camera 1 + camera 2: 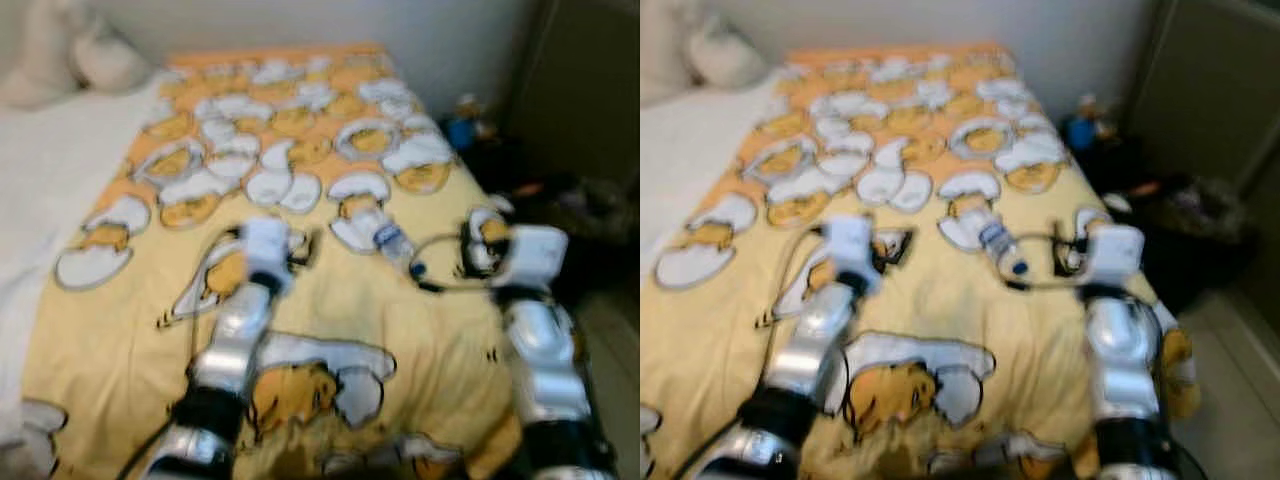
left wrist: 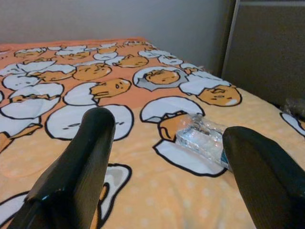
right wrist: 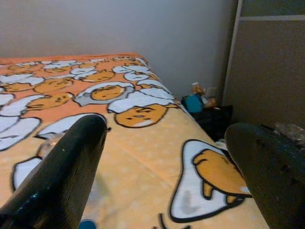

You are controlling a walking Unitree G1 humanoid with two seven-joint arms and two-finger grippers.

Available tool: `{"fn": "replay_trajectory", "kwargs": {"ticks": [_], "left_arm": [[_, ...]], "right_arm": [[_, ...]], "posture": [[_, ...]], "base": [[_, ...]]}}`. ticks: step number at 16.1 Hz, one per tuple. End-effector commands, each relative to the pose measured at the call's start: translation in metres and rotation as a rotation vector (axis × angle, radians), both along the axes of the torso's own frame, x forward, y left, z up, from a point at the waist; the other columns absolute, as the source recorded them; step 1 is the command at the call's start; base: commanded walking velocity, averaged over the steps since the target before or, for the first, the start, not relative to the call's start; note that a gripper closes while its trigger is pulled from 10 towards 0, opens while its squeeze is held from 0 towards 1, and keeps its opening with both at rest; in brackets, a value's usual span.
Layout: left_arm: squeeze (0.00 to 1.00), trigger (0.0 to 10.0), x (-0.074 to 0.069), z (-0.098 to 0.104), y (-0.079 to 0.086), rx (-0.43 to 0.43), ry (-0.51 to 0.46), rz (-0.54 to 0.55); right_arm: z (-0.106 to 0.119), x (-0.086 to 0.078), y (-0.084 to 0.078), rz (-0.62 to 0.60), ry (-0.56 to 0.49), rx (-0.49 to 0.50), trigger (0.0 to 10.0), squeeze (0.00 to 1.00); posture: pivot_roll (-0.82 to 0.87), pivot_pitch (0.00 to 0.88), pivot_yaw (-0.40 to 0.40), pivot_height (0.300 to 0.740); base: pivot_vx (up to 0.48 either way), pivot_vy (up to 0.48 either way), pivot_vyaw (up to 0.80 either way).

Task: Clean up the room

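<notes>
Left eye view, blurred. A bed [image 1: 120, 330] with a yellow-orange cover printed with egg figures takes up most of the frame. A clear bottle [image 1: 396, 244] with a blue cap lies on its side on the cover, towards the bed's right edge. The left gripper [image 1: 266, 252] is held over the cover, to the left of the bottle and apart from it. The right gripper [image 1: 500, 250] is held over the bed's right edge, just right of the bottle. A pillow [image 1: 105, 55] lies at the head of the bed on the left. A blue toy [image 1: 462, 125] sits on a dark pile by the wall, right of the bed.

Right eye view. Same scene, same layout; the blur hides how the jaws stand.

Left wrist view. Both black fingers [image 2: 76, 167] stand wide apart, holding nothing. The bottle lies on the cover between and beyond them, nearer one finger, on an egg figure.

Right wrist view. The jaws are wide apart and empty. The bottle's cap shows beside one finger [image 3: 62, 167]. The toy stands against the wall, on a dark pile.
</notes>
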State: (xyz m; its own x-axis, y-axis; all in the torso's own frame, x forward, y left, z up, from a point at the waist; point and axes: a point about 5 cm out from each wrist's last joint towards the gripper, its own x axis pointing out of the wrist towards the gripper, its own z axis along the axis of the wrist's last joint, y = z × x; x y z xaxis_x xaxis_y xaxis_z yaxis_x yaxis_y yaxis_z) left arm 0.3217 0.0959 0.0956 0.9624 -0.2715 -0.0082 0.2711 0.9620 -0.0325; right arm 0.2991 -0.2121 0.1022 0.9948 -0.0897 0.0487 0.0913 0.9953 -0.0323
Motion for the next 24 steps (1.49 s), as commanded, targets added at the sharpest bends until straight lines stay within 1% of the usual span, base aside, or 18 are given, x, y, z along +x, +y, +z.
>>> {"fn": "replay_trajectory", "kwargs": {"ticks": [1, 4, 7, 10, 15, 17, 19, 20, 21, 22, 24], "left_arm": [[0.00, 10.0, 0.001, 0.003, 0.009, 0.014, -0.013, 0.015], [0.00, 10.0, 0.005, 0.005, 0.010, 0.024, -0.015, 0.011], [0.00, 10.0, 0.005, 0.005, 0.006, 0.041, -0.017, -0.008], [0.00, 10.0, 0.005, 0.004, 0.005, 0.034, -0.012, -0.014], [0.00, 10.0, 0.002, 0.004, 0.005, 0.021, -0.011, -0.020], [0.00, 10.0, 0.002, 0.001, 0.006, -0.014, 0.001, 0.001], [0.00, 10.0, 0.000, 0.005, 0.000, -0.005, -0.021, -0.038], [0.00, 10.0, -0.001, 0.006, 0.000, 0.001, -0.028, -0.046], [0.00, 10.0, 0.000, 0.006, 0.002, -0.001, -0.029, -0.040], [0.00, 10.0, 0.002, 0.006, 0.007, -0.005, -0.027, -0.012], [0.00, 10.0, 0.003, 0.006, 0.010, -0.017, -0.025, 0.006]], "right_arm": [[-0.001, 0.000, 0.007, 0.017, 0.005, 0.016, 10.0, 0.00], [-0.005, 0.000, 0.009, 0.007, 0.030, 0.018, 10.0, 0.00], [-0.006, -0.002, 0.012, 0.012, 0.024, 0.022, 10.0, 0.00], [-0.006, -0.003, 0.014, 0.030, 0.024, 0.015, 10.0, 0.00], [-0.008, -0.005, 0.016, 0.036, 0.043, 0.005, 10.0, 0.00], [-0.009, -0.003, 0.018, 0.048, 0.051, -0.003, 10.0, 0.00], [-0.003, 0.000, 0.011, 0.034, 0.034, -0.004, 10.0, 0.00], [-0.002, 0.002, 0.009, 0.029, 0.031, -0.003, 10.0, 0.00], [-0.001, 0.003, 0.008, 0.028, 0.031, -0.003, 10.0, 0.00], [-0.001, 0.004, 0.009, 0.034, 0.032, -0.005, 10.0, 0.00], [0.000, 0.007, 0.012, 0.048, 0.030, -0.009, 10.0, 0.00]], "posture": [[-0.14, 0.026, 0.067, 0.740], [-0.14, 0.020, 0.070, 0.740], [-0.15, 0.021, 0.078, 0.740], [-0.16, 0.023, 0.079, 0.740], [-0.16, 0.039, 0.073, 0.740], [-0.16, 0.049, 0.075, 0.740], [-0.15, 0.040, 0.076, 0.740], [-0.15, 0.040, 0.076, 0.740], [-0.15, 0.040, 0.076, 0.740], [-0.14, 0.030, 0.055, 0.740], [-0.14, 0.017, 0.047, 0.740]], "base": [[0.000, 0.000, 0.00], [0.000, 0.000, -0.15], [0.000, 0.000, -0.75], [0.000, 0.000, 0.00], [0.000, -0.440, 0.57], [0.165, 0.000, 0.00], [0.000, 0.000, 0.00], [0.000, 0.000, 0.00], [0.000, 0.000, 0.00], [0.000, 0.000, 0.00], [0.000, 0.000, 0.00]]}}
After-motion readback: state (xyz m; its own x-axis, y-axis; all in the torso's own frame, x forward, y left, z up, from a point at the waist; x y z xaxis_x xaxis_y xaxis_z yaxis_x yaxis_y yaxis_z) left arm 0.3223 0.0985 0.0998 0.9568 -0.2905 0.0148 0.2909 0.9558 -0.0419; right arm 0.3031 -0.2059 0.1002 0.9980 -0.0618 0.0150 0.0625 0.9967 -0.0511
